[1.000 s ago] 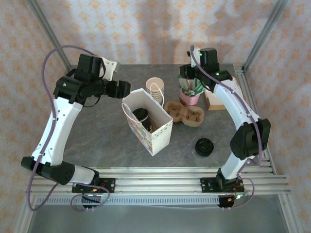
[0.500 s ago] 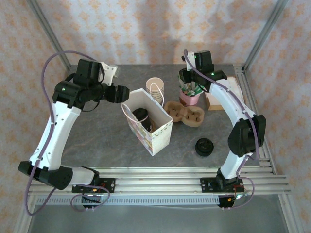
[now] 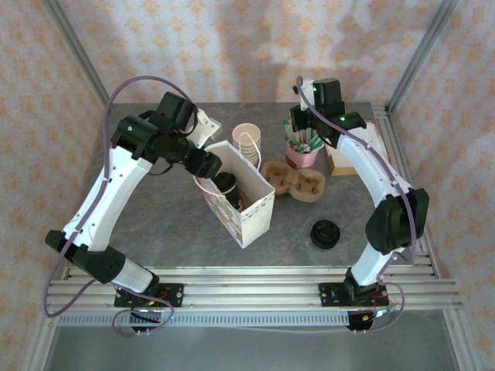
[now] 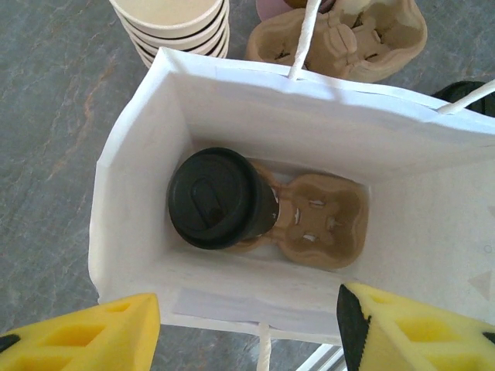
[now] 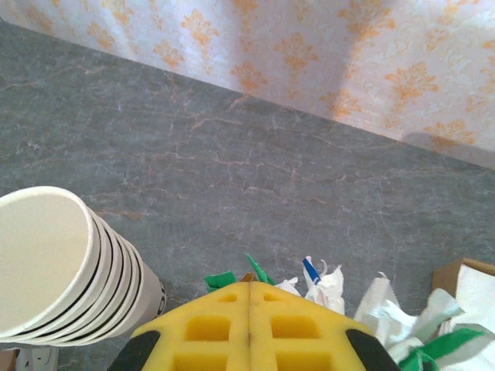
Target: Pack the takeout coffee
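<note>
The takeout coffee (image 4: 216, 199), a black cup under a black lid (image 3: 225, 183), stands inside the white paper bag (image 3: 251, 216), seated in one well of a cardboard carrier (image 4: 325, 224) on the bag's floor. My left gripper (image 4: 247, 309) hovers open over the bag's near rim (image 4: 128, 166), yellow fingers (image 4: 116, 332) spread to either side of a rope handle, touching nothing. In the top view the left gripper (image 3: 207, 162) sits at the bag's back left corner. My right gripper (image 5: 249, 284) is shut, pads flush, just above the packets (image 5: 321, 282) in the pink cup (image 3: 303, 156).
A stack of lidless beige cups (image 3: 247, 139) stands behind the bag. An empty cardboard carrier (image 3: 294, 182) lies to the bag's right. A low stack of black lids (image 3: 326, 233) sits near the front right. A brown napkin box (image 3: 340, 160) stands by the right rail.
My left arm has swung right, from beside the bag to over its rim, its jaws narrowing a little. The right gripper has closed over the pink cup's packets.
</note>
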Motion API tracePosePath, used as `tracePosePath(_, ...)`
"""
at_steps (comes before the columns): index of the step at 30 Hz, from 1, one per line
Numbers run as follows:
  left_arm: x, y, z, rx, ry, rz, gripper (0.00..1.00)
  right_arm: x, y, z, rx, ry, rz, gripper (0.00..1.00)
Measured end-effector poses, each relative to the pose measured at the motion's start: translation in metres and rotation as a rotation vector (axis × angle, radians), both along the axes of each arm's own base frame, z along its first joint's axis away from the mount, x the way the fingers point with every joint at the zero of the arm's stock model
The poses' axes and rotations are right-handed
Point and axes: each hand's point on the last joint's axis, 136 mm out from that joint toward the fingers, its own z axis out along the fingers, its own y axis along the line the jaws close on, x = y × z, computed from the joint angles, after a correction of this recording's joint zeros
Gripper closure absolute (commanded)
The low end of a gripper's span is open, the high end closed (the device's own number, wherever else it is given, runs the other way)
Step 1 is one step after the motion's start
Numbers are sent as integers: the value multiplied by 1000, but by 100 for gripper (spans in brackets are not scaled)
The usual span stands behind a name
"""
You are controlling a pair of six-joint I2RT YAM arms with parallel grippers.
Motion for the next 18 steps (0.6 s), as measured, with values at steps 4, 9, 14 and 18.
tracePosePath(4,-2,1,-1,9,1,-13,37,-7,-6,19,16,-43,-24,100)
tracePosePath(9,-4,0,-1,13,6,-19,37,-17,-13,40,42,-90,-54,100)
tracePosePath(14,-5,-2,-1,14,5,-27,38,-36,-19,63,100,-130,-81,100)
tracePosePath(18,-5,-1,-2,20,2,-32,39,-53,-24,87,164,-177,-96,100)
